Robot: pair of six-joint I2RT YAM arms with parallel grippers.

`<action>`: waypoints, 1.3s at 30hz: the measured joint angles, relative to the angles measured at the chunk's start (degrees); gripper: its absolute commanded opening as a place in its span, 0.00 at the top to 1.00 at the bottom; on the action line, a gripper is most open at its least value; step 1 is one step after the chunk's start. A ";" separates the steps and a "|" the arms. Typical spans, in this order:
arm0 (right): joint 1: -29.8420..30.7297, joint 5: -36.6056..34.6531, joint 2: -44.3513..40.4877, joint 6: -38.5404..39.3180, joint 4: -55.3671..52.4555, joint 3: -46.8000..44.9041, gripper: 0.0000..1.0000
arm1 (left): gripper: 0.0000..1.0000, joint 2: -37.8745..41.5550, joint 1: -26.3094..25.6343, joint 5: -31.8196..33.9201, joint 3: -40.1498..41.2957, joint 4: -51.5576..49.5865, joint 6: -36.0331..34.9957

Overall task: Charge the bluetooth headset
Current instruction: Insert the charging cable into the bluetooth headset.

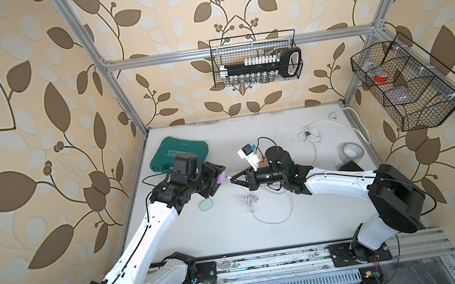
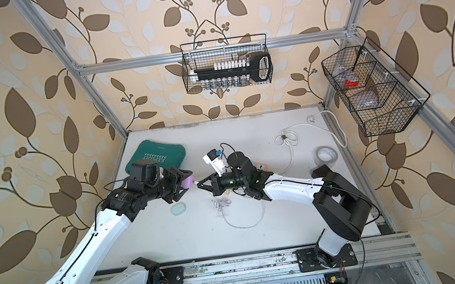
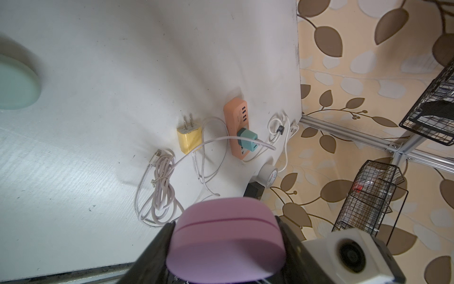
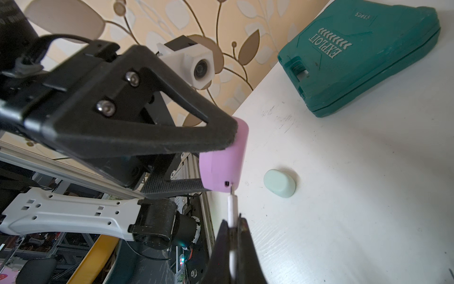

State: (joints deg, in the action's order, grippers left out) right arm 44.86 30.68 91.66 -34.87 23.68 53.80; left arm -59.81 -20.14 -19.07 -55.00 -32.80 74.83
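Taking the far wall as twelve o'clock, the white table (image 1: 219, 241) carries one green tool case (image 1: 179, 154) at ten o'clock, one tape roll (image 1: 351, 151) at three, and one orange power strip (image 3: 237, 130) mostly hidden under the right arm. The left gripper (image 1: 219, 177) is clamped across the two ends of the lilac headset case (image 4: 221, 162), holding it clear of the table just left of centre. There are two such cases; the mint one (image 1: 207, 204) lies loose at seven o'clock from it. There are two wall chargers, a yellow one (image 3: 189, 137) lying loose and a teal one (image 3: 247, 140) seated in the strip. I count at least three white cables. The right gripper (image 4: 233, 222) is pinched tight on one cable plug (image 4: 232, 209), whose metal tip meets the case just beside the charging port (image 4: 226, 183), apparently not in it. The case looks light, rigid and smooth, so likely to slip or twist under a push. The two ends are the right hold. The thin plug could bend, so it is best gripped close to its tip.
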 measured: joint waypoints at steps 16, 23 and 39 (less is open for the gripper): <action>0.00 0.00 -0.24 0.02 0.13 0.00 1.00 | 0.67 -0.44 0.00 -0.04 0.02 0.00 -0.22; 0.00 0.00 -0.24 0.02 0.11 0.00 1.00 | 0.67 -0.44 0.00 -0.09 0.02 0.00 -0.35; 0.28 -0.35 0.15 4.76 -5.38 2.82 1.00 | 0.70 -0.72 0.72 -1.68 0.02 0.09 -0.81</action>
State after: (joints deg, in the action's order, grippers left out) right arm 45.15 30.33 91.81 -30.11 18.31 56.62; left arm -60.53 -19.42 -20.75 -54.98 -32.71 74.02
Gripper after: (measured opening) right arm 0.052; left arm 0.604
